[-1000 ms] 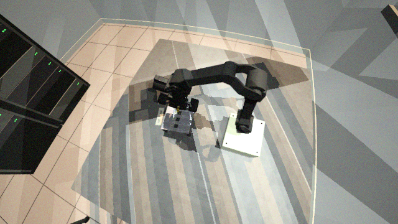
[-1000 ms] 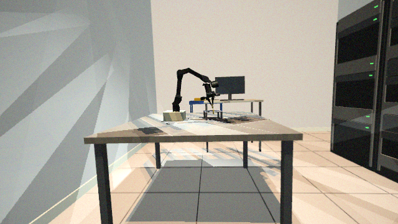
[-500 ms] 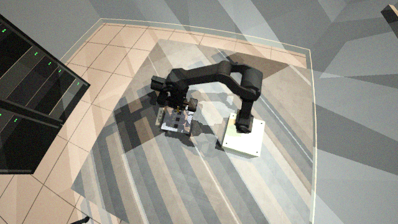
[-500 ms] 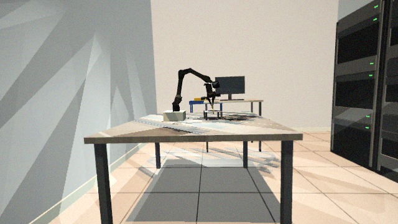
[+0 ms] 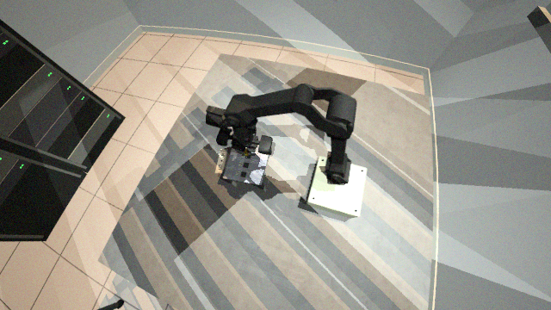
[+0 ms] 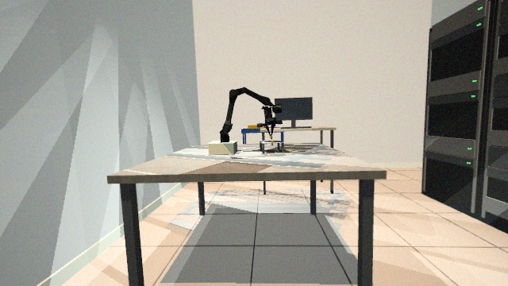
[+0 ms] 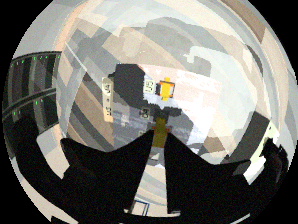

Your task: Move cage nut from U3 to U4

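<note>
The rail plate (image 5: 256,177) (image 7: 202,95) stands raised on the table. The other cage nut (image 7: 166,89), yellow-orange, sits in the hole beside the U5 label. The U4 label (image 7: 145,111) shows with a dark, shadowed area beside it. My gripper (image 5: 246,151) (image 6: 271,136) (image 7: 158,135) points down over the plate, shut on a yellow cage nut (image 7: 159,136). In the wrist view this nut lies on the U3 side of the U4 label. Its lower part is small and shadowed, so I cannot tell if it touches the plate. The spring wings cannot be made out.
A label strip (image 5: 219,161) (image 7: 107,100) stands along one side of the plate. The arm's pale base block (image 5: 336,195) (image 6: 222,148) is on the same table, to the right of the plate in the top view. Server racks (image 5: 43,108) (image 6: 456,95) stand beyond the table.
</note>
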You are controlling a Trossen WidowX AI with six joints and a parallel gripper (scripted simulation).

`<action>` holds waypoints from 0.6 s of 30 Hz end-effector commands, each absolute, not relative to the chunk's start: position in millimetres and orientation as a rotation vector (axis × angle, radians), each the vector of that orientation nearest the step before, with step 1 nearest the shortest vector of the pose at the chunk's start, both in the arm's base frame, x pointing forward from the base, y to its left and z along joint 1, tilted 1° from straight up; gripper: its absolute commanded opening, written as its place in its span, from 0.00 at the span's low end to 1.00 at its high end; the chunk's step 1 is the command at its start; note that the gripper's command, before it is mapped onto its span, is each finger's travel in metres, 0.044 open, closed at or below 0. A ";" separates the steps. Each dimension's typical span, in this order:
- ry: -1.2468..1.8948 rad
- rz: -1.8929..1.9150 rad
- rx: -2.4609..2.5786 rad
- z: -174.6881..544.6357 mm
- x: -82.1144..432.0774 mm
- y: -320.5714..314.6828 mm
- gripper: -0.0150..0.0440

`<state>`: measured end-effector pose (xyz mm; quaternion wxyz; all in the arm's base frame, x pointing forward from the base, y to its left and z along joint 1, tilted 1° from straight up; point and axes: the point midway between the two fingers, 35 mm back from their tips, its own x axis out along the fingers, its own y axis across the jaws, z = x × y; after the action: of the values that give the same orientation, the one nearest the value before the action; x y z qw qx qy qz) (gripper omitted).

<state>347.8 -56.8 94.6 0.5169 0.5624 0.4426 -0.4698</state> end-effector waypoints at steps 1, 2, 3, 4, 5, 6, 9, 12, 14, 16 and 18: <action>1.068 -1.139 1.340 95.1 349.5 -57.7 0.31; 1.071 -1.141 1.339 95.0 349.7 -57.7 0.31; 1.074 -1.144 1.337 94.8 349.8 -57.7 0.31; 1.077 -1.147 1.336 94.6 349.9 -57.7 0.31; 1.079 -1.149 1.334 94.5 350.1 -57.7 0.31; 1.082 -1.152 1.333 94.3 350.2 -57.8 0.31; 1.090 -1.160 1.329 93.8 350.7 -57.8 0.31; 1.098 -1.168 1.324 93.3 351.1 -57.8 0.31; 1.104 -1.173 1.322 93.0 351.3 -57.8 0.31; 1.109 -1.178 1.319 92.6 351.6 -57.8 0.31; 1.115 -1.184 1.316 92.3 351.8 -57.8 0.31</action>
<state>350.4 -56.9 91.7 0.5022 0.5476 0.4605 -0.4857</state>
